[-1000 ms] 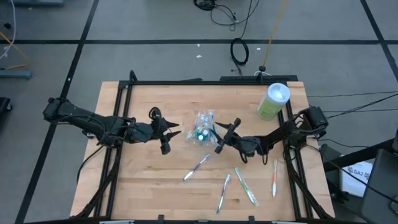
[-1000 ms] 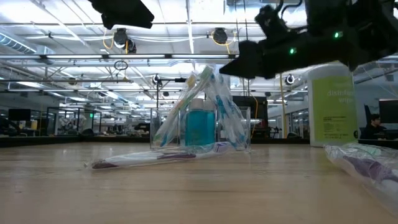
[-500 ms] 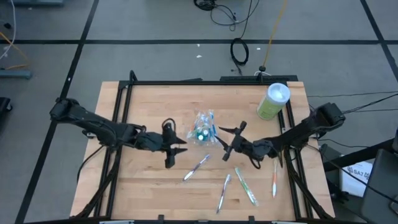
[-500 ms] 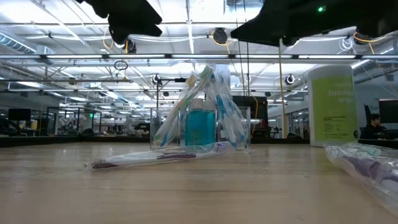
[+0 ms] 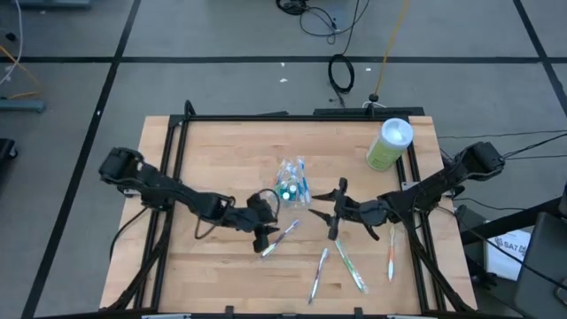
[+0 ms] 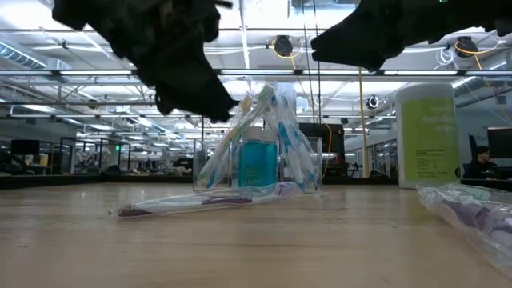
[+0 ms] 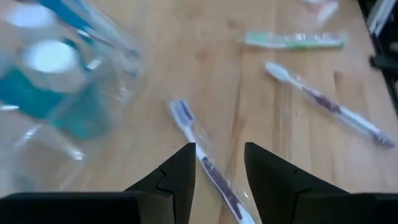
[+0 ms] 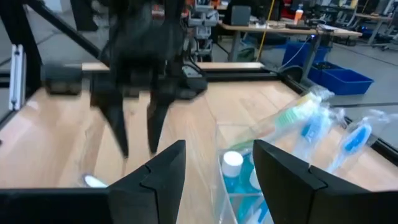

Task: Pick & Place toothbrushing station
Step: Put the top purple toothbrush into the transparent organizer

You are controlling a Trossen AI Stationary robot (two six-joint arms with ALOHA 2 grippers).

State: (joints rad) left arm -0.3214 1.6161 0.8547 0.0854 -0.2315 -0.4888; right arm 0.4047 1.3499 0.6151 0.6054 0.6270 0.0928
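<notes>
L gripper (image 5: pixel 263 232) fingers apart, hovering over wrapped toothbrush (image 5: pixel 282 237) on table (image 5: pixel 204 159), just near of clear cup (image 5: pixel 291 183) w/ brushes, table centre. R gripper (image 5: pixel 334 213) fingers apart, right of cup.

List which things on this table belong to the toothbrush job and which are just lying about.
Part of the job:
- clear cup holding toothbrushes
- loose toothbrush under the open left hand
- three more loose toothbrushes toward the table's right front
- right hand, open, beside the cup

Just lying about:
- green canister at the table's back right
- cables on the floor
</notes>
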